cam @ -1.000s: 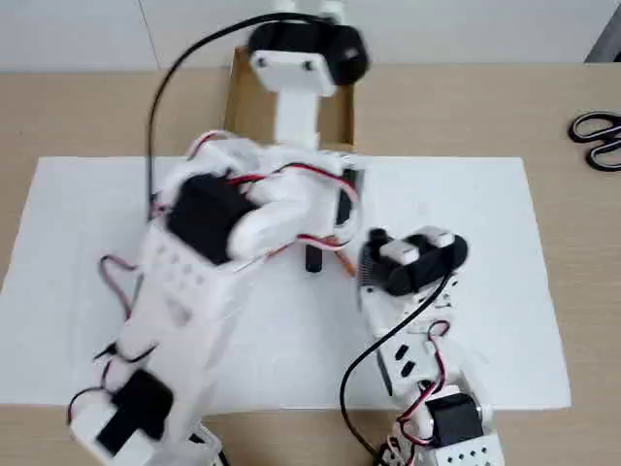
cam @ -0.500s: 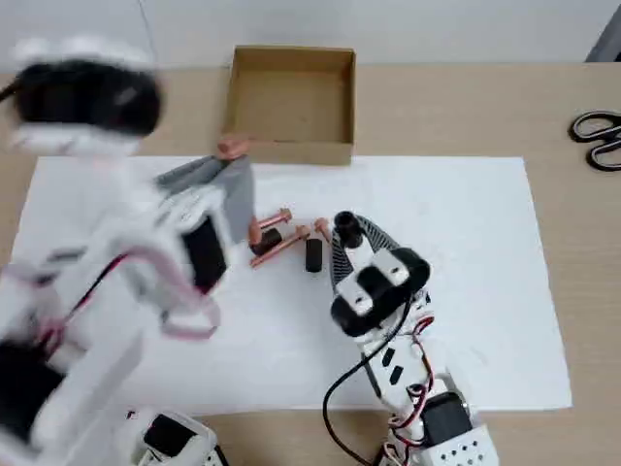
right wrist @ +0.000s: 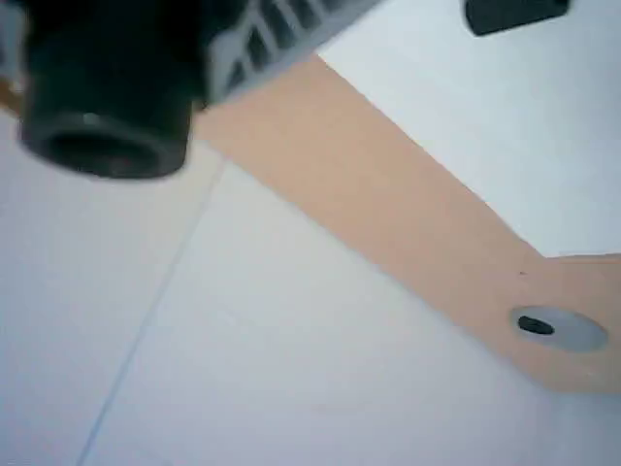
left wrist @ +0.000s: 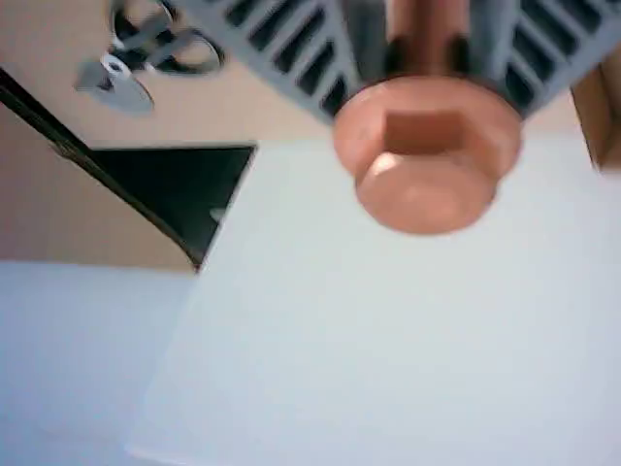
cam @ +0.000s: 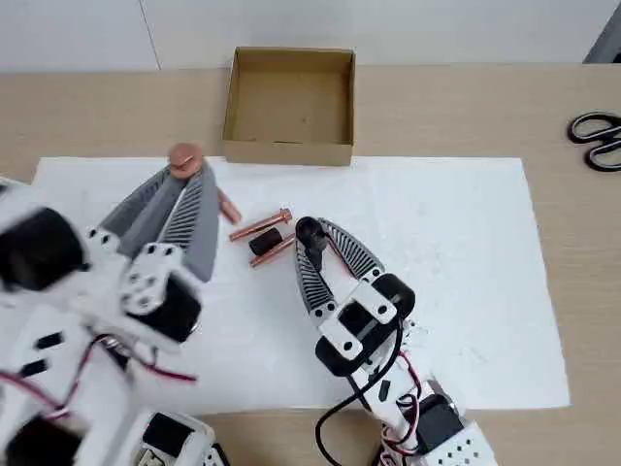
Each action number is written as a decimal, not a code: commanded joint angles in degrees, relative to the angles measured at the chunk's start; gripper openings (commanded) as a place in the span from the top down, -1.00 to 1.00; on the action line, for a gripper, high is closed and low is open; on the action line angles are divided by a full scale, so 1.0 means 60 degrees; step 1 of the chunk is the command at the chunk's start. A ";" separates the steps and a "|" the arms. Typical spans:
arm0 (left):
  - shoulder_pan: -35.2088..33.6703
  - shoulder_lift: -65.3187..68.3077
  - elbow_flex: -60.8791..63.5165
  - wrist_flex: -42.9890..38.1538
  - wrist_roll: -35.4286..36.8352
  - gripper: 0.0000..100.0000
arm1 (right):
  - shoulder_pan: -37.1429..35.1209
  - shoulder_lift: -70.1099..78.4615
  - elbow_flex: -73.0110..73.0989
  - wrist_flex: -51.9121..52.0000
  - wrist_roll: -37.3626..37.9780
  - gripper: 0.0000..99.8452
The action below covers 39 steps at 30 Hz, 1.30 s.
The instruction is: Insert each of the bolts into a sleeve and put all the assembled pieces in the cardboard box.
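My left gripper (cam: 184, 173) is shut on a copper bolt (cam: 184, 157), held head-up over the white paper's left part. In the left wrist view the bolt's head (left wrist: 427, 146) sticks out past the grey fingers (left wrist: 281, 44). Lifted over the paper's middle, my right gripper (cam: 310, 235) is shut on a black sleeve (cam: 309, 231); the right wrist view shows this sleeve's open end (right wrist: 107, 116). Two loose bolts (cam: 260, 224) and another black sleeve (cam: 265, 241) lie on the paper between the grippers. The cardboard box (cam: 289, 92) stands open behind the paper.
A white paper sheet (cam: 456, 252) covers the middle of the wooden table. Scissors (cam: 597, 136) lie at the far right edge. One more copper bolt (cam: 229, 207) lies partly under the left gripper's fingers. A black sleeve (right wrist: 514, 12) lies on the paper in the right wrist view.
The left arm has swung away from the box and the middle toward the left, carrying a bolt. The right gripper has shifted left with its sleeve. The loose bolts are now uncovered.
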 commanded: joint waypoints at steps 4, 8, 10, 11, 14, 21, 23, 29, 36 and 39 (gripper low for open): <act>0.0952 -0.0938 0.4110 -0.5070 -0.0381 0.99 | -0.0081 -0.0110 0.0059 -0.0198 0.0088 0.99; 0.1597 -0.0908 0.4842 -0.5363 -0.0366 0.99 | 0.0095 -0.0125 0.0059 -0.0212 0.0073 0.99; 0.1670 -0.0908 0.5018 -0.5363 -0.0366 0.99 | 0.0125 -0.0125 0.0059 -0.0242 -0.0293 0.99; 0.1656 -0.0908 0.5106 -0.5348 -0.0396 0.99 | 0.0125 -0.0125 0.0059 -0.0242 -0.0557 0.99; 0.1641 -0.0908 0.5297 -0.5319 -0.0396 0.99 | 0.0139 -0.0125 0.0059 -0.0227 -0.0923 0.99; 0.1656 -0.0908 0.5429 -0.4996 -0.0396 0.99 | 0.0579 -0.0125 0.0059 -0.0271 -0.0967 0.99; 0.1670 -0.0923 0.5575 -0.4791 -0.0366 0.99 | 0.0593 -0.0125 0.0059 -0.0271 -0.0967 0.99; 0.1729 -0.0908 0.5619 -0.4821 -0.0352 0.99 | 0.0535 -0.0125 0.0059 -0.0271 -0.0967 0.99; 0.1729 -0.0908 0.5092 -0.4952 -0.0352 0.99 | 0.0535 -0.0110 0.0059 -0.0198 -0.0982 0.99; 0.1729 -0.0908 0.4989 -0.4938 -0.0352 0.99 | 0.0535 -0.0066 0.0059 -0.0198 -0.0982 0.99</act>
